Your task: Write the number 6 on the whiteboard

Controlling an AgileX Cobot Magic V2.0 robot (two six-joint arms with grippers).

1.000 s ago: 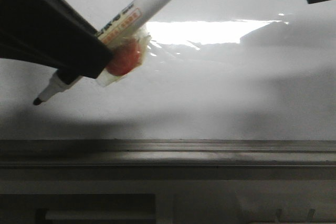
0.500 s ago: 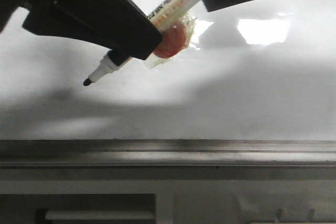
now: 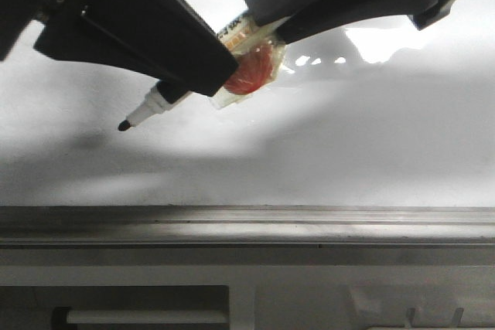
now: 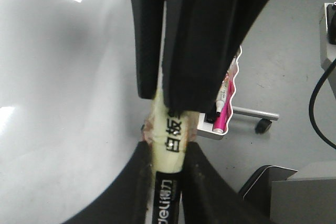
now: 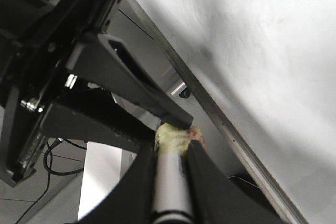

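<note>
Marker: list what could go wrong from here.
1. Both grippers clamp the one marker: the left gripper near the tip end, the right gripper on the rear. Any uneven pull may twist it or make it slip.
2. The whiteboard shows no stroke yet, and the tip hangs uncapped; a stray touch would leave a mark where no 6 belongs.

Both arms' jaws are matte black, smooth, tapering plastic wedges.

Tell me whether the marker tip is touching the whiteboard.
Cannot tell. In the front view the marker tip sits over the whiteboard, but no gap or contact shows.
</note>
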